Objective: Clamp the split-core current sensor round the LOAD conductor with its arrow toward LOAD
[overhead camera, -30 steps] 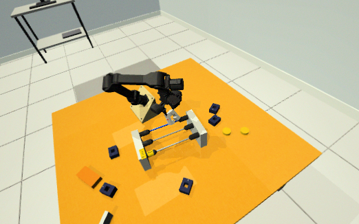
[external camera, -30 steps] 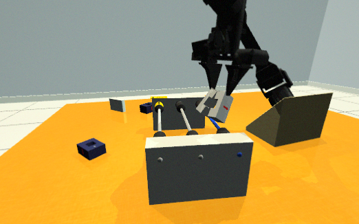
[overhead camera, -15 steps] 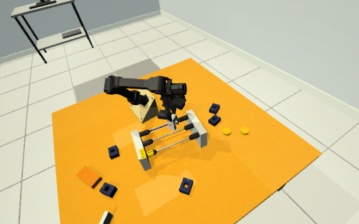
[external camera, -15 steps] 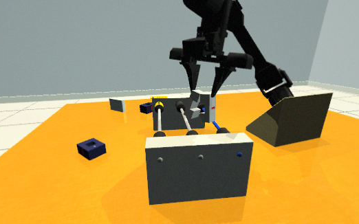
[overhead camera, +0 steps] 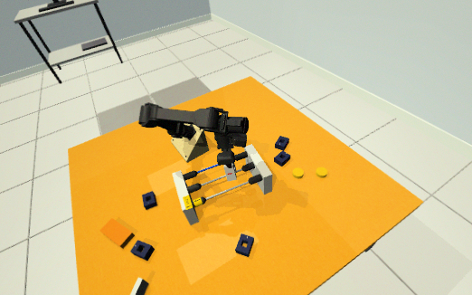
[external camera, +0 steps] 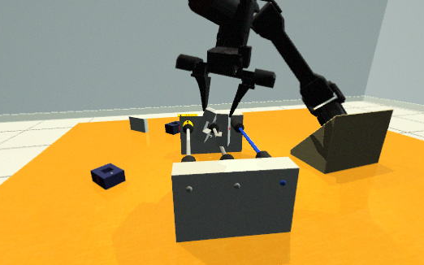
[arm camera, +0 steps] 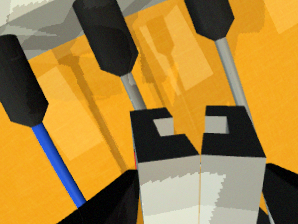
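The white split-core sensor (overhead camera: 231, 176) (external camera: 209, 116) (arm camera: 170, 187) is between the fingers of my gripper (overhead camera: 229, 166) (external camera: 218, 113) (arm camera: 199, 176), which is shut on it. Its two black-ended halves show apart at the top in the wrist view. A small red mark shows on it; the arrow's direction cannot be read. It is over the rack near the middle conductor (overhead camera: 214, 180) (arm camera: 132, 92); contact cannot be told. The LOAD conductor (overhead camera: 228, 190) (external camera: 188, 142) (arm camera: 232, 72) carries a yellow sleeve (overhead camera: 197, 202) beside the yellow LOAD marker (overhead camera: 187, 202) (external camera: 188, 115).
The blue conductor (overhead camera: 207, 168) (external camera: 249, 140) (arm camera: 57, 162) runs on the arm's side. White end blocks (overhead camera: 269, 184) (external camera: 233, 207) hold the conductors. Dark blue square pieces (overhead camera: 242, 252) (external camera: 108, 180), an orange block (overhead camera: 117, 232) and yellow discs (overhead camera: 297, 173) (overhead camera: 321, 172) lie around.
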Robot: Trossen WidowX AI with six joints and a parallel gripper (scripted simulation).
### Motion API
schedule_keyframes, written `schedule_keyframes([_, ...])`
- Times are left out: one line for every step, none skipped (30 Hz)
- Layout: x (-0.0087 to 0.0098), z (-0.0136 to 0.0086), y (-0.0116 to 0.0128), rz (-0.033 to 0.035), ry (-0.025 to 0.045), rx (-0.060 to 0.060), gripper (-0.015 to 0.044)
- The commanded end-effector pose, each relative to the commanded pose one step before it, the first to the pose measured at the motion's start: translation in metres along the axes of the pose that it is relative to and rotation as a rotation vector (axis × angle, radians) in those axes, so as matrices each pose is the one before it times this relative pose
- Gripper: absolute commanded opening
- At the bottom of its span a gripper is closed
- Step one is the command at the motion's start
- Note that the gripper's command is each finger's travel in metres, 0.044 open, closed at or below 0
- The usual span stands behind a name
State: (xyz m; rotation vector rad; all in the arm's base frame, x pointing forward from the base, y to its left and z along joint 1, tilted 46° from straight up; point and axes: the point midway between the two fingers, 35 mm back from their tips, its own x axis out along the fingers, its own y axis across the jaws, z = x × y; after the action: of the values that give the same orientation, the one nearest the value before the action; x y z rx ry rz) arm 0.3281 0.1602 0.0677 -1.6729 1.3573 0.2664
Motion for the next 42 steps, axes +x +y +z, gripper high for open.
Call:
schedule_keyframes([0.00024, 0.00315, -0.01530, -0.03044, -0.00609, -0.1050, 0.0000])
schedule_keyframes([0.00096, -0.00010, -0.00274, -0.00431, 0.00142, -0.0263, 0.0000])
schedule_keyframes([0.00098, -0.00020, -0.00273, -0.00426, 0.00163, -0.0263, 0.0000])
schedule_keyframes([0.00100, -0.00030, -0.00271, -0.00419, 0.00184, -0.0263, 0.0000])
schedule_keyframes([0.00102, -0.00040, -0.00270, -0.00412, 0.00204, -0.0263, 0.0000])
schedule_keyframes([0.00104, -0.00050, -0.00268, -0.00403, 0.00224, -0.0263, 0.0000])
schedule_keyframes([0.00105, -0.00059, -0.00265, -0.00394, 0.00244, -0.0263, 0.0000])
schedule_keyframes([0.00107, -0.00069, -0.00262, -0.00384, 0.00264, -0.0263, 0.0000])
schedule_keyframes([0.00090, -0.00065, -0.00214, -0.00309, 0.00232, -0.0217, 0.0000])
schedule_keyframes([0.00055, -0.00043, -0.00128, -0.00183, 0.00146, -0.0131, 0.0000])
schedule_keyframes([0.00018, -0.00015, -0.00042, -0.00060, 0.00050, -0.0044, 0.0000])
schedule_keyframes([0.00027, 0.00002, -0.00002, 0.00001, -0.00003, 0.0000, 0.0000])
schedule_keyframes([0.00054, 0.00004, -0.00003, 0.00001, -0.00005, 0.0000, 0.0000])
schedule_keyframes([0.00080, 0.00005, -0.00005, 0.00002, -0.00007, 0.0000, 0.0000])
schedule_keyframes([0.00105, 0.00006, -0.00006, 0.00002, -0.00009, 0.0000, 0.0000])
schedule_keyframes([0.00131, 0.00008, -0.00008, 0.00002, -0.00011, 0.0000, 0.0000])
schedule_keyframes([0.00153, 0.00008, -0.00008, 0.00002, -0.00012, 0.0000, 0.0000])
schedule_keyframes([0.00163, 0.00008, -0.00008, 0.00002, -0.00011, 0.0000, 0.0000])
schedule_keyframes([0.00164, 0.00007, -0.00008, 0.00001, -0.00010, 0.0000, 0.0000])
schedule_keyframes([0.00164, 0.00007, -0.00007, 0.00000, -0.00009, 0.0000, 0.0000])
schedule_keyframes([0.00164, 0.00006, -0.00007, 0.00000, -0.00008, 0.0000, 0.0000])
schedule_keyframes([0.00164, 0.00005, -0.00006, -0.00001, -0.00007, 0.0000, 0.0000])
schedule_keyframes([0.00164, 0.00004, -0.00006, -0.00001, -0.00005, 0.0000, 0.0000])
schedule_keyframes([0.00164, 0.00004, -0.00005, -0.00002, -0.00004, 0.0000, 0.0000])
schedule_keyframes([0.00164, 0.00003, -0.00005, -0.00002, -0.00003, 0.0000, 0.0000])
schedule_keyframes([0.00164, 0.00002, -0.00004, -0.00002, -0.00002, 0.0000, 0.0000])
schedule_keyframes([0.00163, 0.00001, -0.00004, -0.00003, 0.00000, 0.0000, 0.0000])
schedule_keyframes([0.00163, 0.00001, -0.00003, -0.00003, 0.00001, 0.0000, 0.0000])
schedule_keyframes([0.00163, 0.00000, -0.00002, -0.00004, 0.00002, 0.0000, 0.0000])
schedule_keyframes([0.00163, -0.00001, -0.00002, -0.00004, 0.00004, 0.0000, 0.0000])
schedule_keyframes([0.00163, -0.00002, -0.00001, -0.00005, 0.00005, 0.0000, 0.0000])
schedule_keyframes([0.00163, -0.00002, -0.00001, -0.00005, 0.00006, 0.0000, 0.0000])
schedule_keyframes([0.00163, -0.00003, 0.00000, -0.00006, 0.00007, 0.0000, 0.0000])
schedule_keyframes([0.00162, -0.00004, 0.00000, -0.00006, 0.00009, 0.0000, 0.0000])
schedule_keyframes([0.00162, -0.00004, 0.00001, -0.00006, 0.00010, 0.0000, 0.0000])
schedule_keyframes([0.00162, -0.00005, 0.00002, -0.00007, 0.00011, 0.0000, 0.0000])
schedule_keyframes([0.00162, -0.00006, 0.00002, -0.00007, 0.00012, 0.0000, 0.0000])
schedule_keyframes([0.00162, -0.00007, 0.00003, -0.00007, 0.00014, 0.0000, 0.0000])
schedule_keyframes([0.00162, -0.00007, 0.00003, -0.00008, 0.00015, 0.0000, 0.0000])
schedule_keyframes([0.00161, -0.00008, 0.00004, -0.00008, 0.00016, 0.0000, 0.0000])
schedule_keyframes([0.00161, -0.00009, 0.00004, -0.00008, 0.00018, 0.0000, 0.0000])
schedule_keyframes([0.00161, -0.00009, 0.00005, -0.00009, 0.00019, 0.0000, 0.0000])
